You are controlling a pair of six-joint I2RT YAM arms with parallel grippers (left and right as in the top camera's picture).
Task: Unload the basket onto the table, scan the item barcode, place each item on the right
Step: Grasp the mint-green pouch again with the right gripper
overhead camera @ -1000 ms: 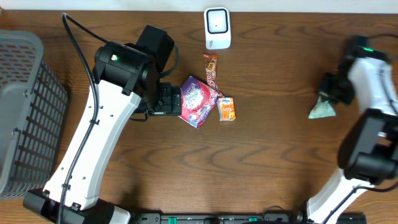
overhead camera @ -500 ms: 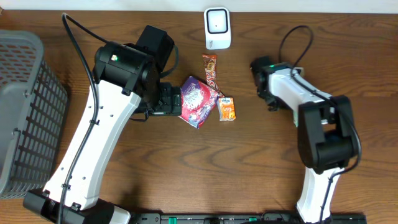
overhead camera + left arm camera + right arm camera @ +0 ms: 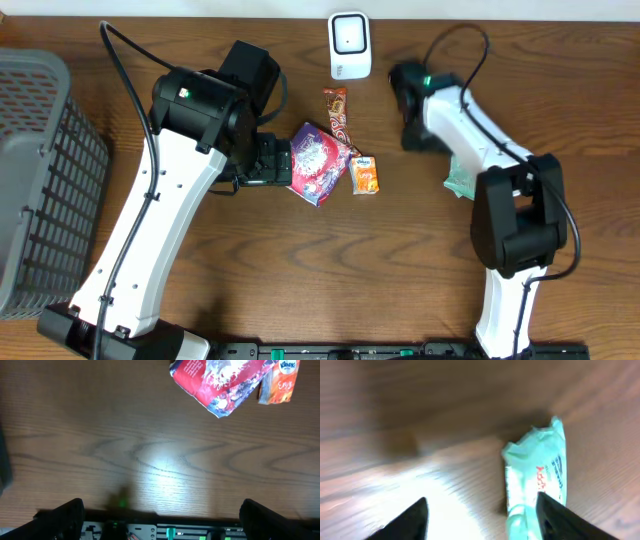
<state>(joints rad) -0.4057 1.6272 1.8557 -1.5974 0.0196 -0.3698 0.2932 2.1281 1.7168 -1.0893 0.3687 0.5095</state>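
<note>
A mock shop checkout on a lab bench: a barcode scanner [image 3: 350,44] stands on the wooden table [image 3: 300,270] near the right pincer [image 3: 481,510], a wire basket [image 3: 40,180] sits well left of the left pincer [image 3: 162,520], and snack packets [image 3: 318,160] lie between the two.

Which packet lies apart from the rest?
The green-and-white packet, alone beside the right arm. The purple pouch, orange tissue pack and brown bar bunch together below the scanner.
</note>
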